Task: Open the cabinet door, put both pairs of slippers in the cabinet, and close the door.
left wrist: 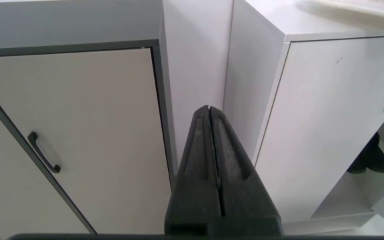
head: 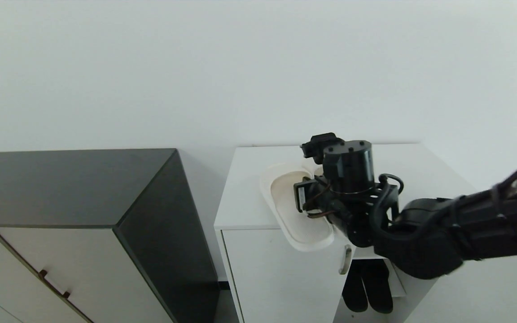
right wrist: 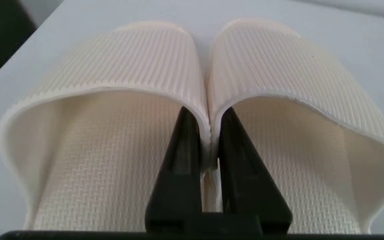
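Observation:
A pair of cream slippers [right wrist: 112, 93] lies side by side on top of the white cabinet [head: 249, 197], one heel hanging over the front edge [head: 308, 237]. My right gripper [right wrist: 203, 120] is shut on the cream slippers, pinching the two inner strap edges together; from the head it sits over them [head: 305, 197]. A pair of black slippers [head: 368, 287] stands inside the cabinet's open lower compartment, also seen from the left wrist [left wrist: 372, 157]. My left gripper [left wrist: 209, 110] is shut and empty, low in front of the gap between the two cabinets.
A grey-topped cabinet [head: 74, 188] with beige doors and dark handles [left wrist: 44, 152] stands left of the white one. The white cabinet's door handle [head: 345, 260] hangs beside the open compartment. A plain wall is behind.

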### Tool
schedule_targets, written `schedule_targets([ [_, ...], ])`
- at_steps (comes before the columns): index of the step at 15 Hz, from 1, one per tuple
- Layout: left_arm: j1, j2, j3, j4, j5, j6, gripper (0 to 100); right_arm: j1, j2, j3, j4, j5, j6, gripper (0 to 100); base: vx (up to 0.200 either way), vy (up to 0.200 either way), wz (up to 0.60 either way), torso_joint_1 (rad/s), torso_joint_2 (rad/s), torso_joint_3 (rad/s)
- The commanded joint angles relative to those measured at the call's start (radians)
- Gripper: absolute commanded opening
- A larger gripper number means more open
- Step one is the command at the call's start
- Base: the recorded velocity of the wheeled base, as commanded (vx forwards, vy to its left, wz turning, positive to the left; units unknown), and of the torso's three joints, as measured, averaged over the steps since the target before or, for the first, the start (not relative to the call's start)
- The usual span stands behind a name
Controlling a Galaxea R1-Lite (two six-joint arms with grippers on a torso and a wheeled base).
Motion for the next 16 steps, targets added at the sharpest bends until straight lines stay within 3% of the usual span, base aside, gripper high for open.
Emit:
schedule_targets([
  [1, 0.000, 0.001, 0.000, 0.000, 0.000, 0.000, 0, 0.045, -0.270, 0.254, -0.015, 0.087, 0.000, 0, 0.000, 0.000, 0.00, 0.000, 0.00, 0.000],
  [4, 0.000, 0.001, 0.000, 0.000, -0.001, 0.000, 0, 0.046, -0.422, 0.445, -0.013, 0.180, 0.002, 0, 0.000, 0.000, 0.00, 0.000, 0.00, 0.000],
  [10, 0.000, 0.001, 0.000, 0.000, 0.003, -0.012, 0, 0.046, -0.411, 0.462, -0.018, 0.179, 0.000, 0, 0.000, 0.000, 0.00, 0.000, 0.00, 0.000],
  [16, 0.000, 0.001, 0.000, -0.002, 0.003, -0.020, 0, 0.046, -0.415, 0.465, -0.018, 0.177, -0.004, 0, -0.200, 0.000, 0.00, 0.006, 0.00, 0.000],
])
